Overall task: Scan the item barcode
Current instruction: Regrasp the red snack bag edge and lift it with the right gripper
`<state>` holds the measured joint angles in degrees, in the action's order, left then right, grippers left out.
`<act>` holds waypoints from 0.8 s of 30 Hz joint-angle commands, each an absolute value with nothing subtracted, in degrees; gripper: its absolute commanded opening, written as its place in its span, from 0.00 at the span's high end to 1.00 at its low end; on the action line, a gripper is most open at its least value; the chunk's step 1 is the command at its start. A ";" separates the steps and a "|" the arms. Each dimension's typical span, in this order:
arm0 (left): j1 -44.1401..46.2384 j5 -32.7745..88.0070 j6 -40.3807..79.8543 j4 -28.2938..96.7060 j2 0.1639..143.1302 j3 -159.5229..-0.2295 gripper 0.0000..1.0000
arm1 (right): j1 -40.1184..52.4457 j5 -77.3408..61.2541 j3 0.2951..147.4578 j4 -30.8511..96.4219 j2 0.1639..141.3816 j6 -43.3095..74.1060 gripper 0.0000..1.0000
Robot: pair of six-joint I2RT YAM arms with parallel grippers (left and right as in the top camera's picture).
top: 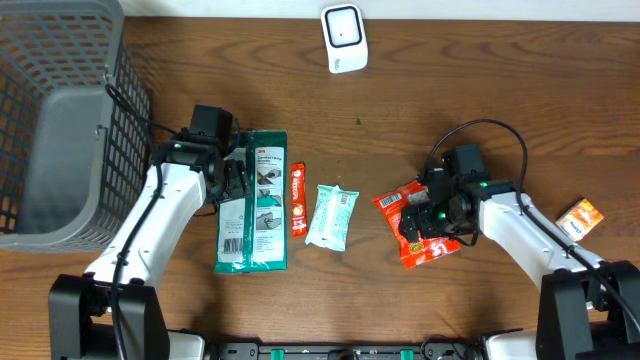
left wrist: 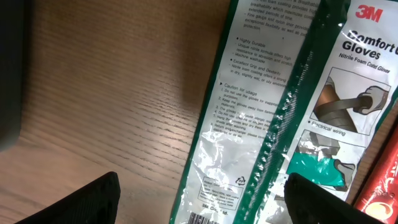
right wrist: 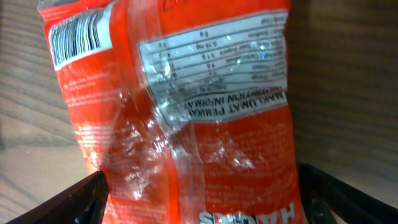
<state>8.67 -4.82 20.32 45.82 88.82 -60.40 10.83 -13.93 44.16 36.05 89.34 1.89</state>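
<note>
A dark brown wooden table [top: 450, 80] runs under everything, with bare grain showing between the goods. The right gripper [right wrist: 199, 199] hangs low over a glossy red plastic snack bag [right wrist: 205, 124] with its jaws spread wide. One black finger [right wrist: 62, 199] stands at each long edge of the bag, straddling it and, as far as the wrist view shows, not pinching it. The bag lies flat directly beneath, back side up. Its white barcode label [right wrist: 78, 34] sits at the far corner, ahead of the fingers and off to one side.

The bag looks light, soft and crinkly, and its slick film is likely to buckle or slip. I would take it across the narrow width near the end away from the label, so the bars stay uncovered and fairly flat.

There is open wood close around the gripper. A pale green plastic packet [top: 331, 215] lies near on the inner side, and a small orange packet [top: 580, 216] lies well apart on the outer side. The white box-shaped scanner [top: 344, 38] stands at the table's far edge, well ahead and inward, with bare wood between it and the bag.

Farther off, the left gripper [left wrist: 202, 202] is likewise spread above a long green-and-clear glove packet [top: 255, 200]. A slim red stick packet [top: 298, 198] lies just beside that packet, and a grey mesh basket [top: 60, 120] stands on the gripper's outer side.
</note>
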 commanded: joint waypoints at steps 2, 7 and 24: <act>8.32 -5.15 20.03 45.82 88.40 -61.32 0.15 | 10.44 -14.46 41.56 33.15 88.88 3.22 0.12; 8.32 -5.15 20.05 45.82 88.40 -61.30 0.15 | 10.44 -14.46 39.86 31.86 88.88 3.81 0.17; 8.32 -5.15 20.03 45.82 88.40 -61.32 0.15 | 10.61 -14.50 39.22 32.27 88.88 9.21 0.25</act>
<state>8.67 -4.82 20.32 45.82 88.82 -60.40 10.83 -14.35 41.52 31.62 88.29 6.39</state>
